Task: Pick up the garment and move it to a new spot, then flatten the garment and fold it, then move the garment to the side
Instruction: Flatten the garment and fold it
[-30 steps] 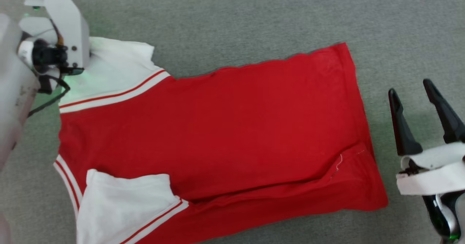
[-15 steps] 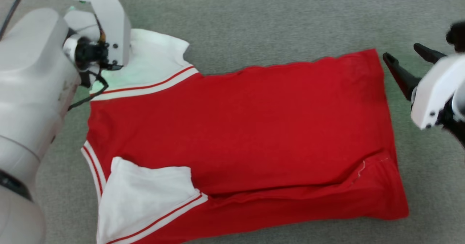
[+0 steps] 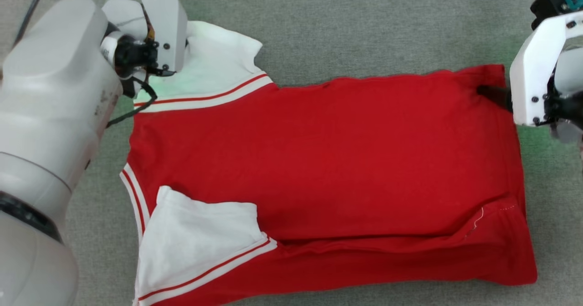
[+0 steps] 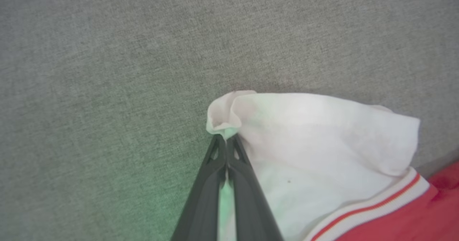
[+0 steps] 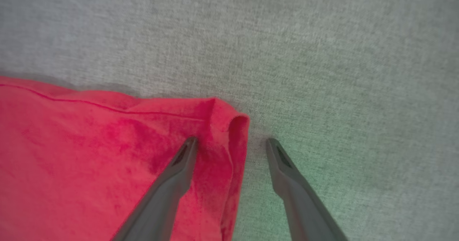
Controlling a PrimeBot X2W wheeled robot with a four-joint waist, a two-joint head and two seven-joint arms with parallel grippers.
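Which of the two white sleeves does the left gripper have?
The far sleeve, at the head view's upper left: the left gripper is shut on its corner. The near sleeve lies folded onto the red body, untouched.

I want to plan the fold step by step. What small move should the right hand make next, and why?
Probably close the right hand. It is open astride the red hem corner of the jersey, one finger on cloth, one over the grey surface; the left hand is shut on the white sleeve.
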